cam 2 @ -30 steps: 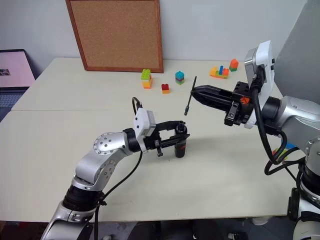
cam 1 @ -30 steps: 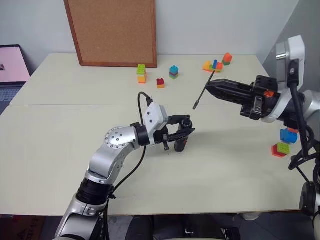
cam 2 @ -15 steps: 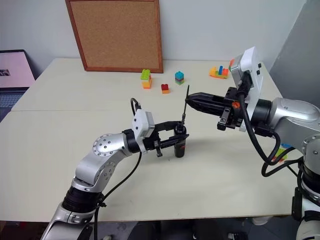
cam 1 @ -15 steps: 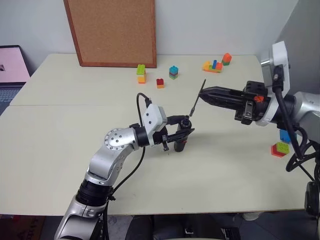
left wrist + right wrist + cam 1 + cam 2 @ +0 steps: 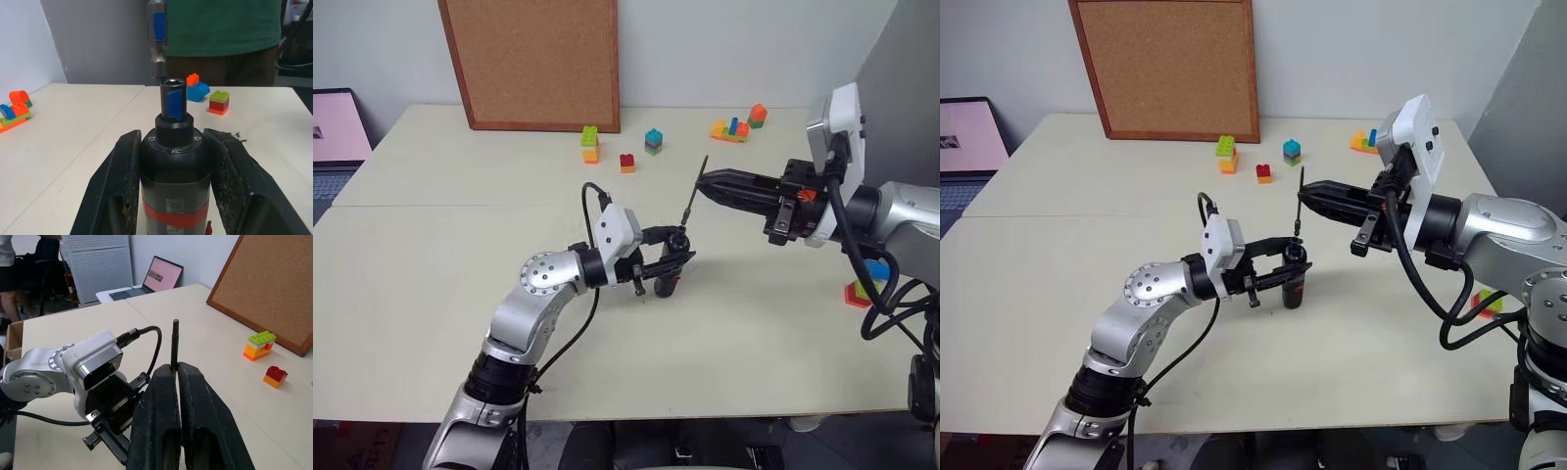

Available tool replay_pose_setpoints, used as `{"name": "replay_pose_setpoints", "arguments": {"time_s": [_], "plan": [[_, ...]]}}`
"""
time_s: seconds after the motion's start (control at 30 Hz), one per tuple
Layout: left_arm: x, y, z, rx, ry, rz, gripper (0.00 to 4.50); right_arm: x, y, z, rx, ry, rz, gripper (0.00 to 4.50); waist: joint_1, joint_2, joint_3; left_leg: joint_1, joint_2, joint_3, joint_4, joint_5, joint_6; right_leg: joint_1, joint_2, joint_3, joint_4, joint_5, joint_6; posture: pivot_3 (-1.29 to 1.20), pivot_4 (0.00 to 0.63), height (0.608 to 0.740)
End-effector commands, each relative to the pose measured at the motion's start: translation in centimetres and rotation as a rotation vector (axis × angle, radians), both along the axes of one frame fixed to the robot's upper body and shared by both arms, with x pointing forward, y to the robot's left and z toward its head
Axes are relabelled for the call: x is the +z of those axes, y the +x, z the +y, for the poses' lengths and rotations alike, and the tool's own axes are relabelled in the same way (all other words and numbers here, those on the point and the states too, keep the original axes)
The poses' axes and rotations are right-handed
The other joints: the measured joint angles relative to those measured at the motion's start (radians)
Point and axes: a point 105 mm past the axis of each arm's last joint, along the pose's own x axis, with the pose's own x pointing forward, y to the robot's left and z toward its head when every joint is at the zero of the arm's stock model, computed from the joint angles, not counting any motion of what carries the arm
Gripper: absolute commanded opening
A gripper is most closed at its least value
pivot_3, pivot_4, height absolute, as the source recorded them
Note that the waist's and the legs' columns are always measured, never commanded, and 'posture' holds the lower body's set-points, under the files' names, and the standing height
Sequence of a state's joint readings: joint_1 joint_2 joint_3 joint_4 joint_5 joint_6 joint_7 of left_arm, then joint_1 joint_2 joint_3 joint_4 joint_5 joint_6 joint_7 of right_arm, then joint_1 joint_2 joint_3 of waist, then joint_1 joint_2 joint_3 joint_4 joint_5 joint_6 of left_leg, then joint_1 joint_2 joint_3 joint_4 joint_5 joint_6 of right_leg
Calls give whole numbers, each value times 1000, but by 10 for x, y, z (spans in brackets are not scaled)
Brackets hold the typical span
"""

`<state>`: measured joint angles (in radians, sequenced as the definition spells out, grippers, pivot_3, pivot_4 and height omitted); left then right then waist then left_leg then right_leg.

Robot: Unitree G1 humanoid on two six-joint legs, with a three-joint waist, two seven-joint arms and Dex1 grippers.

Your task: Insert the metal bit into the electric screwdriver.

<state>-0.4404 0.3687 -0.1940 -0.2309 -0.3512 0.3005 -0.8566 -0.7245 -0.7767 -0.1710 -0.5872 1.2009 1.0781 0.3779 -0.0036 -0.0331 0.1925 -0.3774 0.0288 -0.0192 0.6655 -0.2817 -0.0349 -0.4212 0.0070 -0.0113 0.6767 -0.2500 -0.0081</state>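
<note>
We take the electric screwdriver (image 5: 668, 276) as our landmark. It is held upright above the table (image 5: 431, 255), base down and socket up, with a red band low on the body.

To its left, our left gripper (image 5: 672, 258) reaches in level, fingers clamped on the screwdriver body from both sides; the left wrist view shows both pads pressed against the black barrel.

Directly above the socket, the metal bit (image 5: 695, 197) hangs tilted, its upper end leaning away toward the right of the screwdriver. In the left wrist view its lower tip sits just above the socket mouth and slightly off to one side, apparently not yet entered.

To the right of the screwdriver, our right gripper (image 5: 703, 183) holds the bit, fingers closed together on the rod near its upper part.

We judge the step in hand to be alignment, just before insertion. The next move calls for bringing the bit upright, centring its tip over the socket, then lowering it straight along the screwdriver's axis.

The bit is thin, so the head views leave the gap between tip and socket hard to read. In the left wrist view the upper bit is cut off by the frame edge.
</note>
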Motion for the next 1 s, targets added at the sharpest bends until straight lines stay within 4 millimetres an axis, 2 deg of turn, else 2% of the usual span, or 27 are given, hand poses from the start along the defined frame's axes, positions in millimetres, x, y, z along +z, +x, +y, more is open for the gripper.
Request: {"name": "replay_pose_setpoints", "arguments": {"time_s": [0.03,1.0], "plan": [[-10,2,0,19,33,25,1636,10,-10,3,33,13,-48,0,0,0,0,0,0,0,0,0,0,0,0,0,0,0,0,0,150,740],[-10,-2,-2,5,37,21,1636,-6,2,-2,-45,-24,-54,0,0,0,0,0,0,0,0,0,0,0,0,0,-1,0,0,0,150,740]]}}
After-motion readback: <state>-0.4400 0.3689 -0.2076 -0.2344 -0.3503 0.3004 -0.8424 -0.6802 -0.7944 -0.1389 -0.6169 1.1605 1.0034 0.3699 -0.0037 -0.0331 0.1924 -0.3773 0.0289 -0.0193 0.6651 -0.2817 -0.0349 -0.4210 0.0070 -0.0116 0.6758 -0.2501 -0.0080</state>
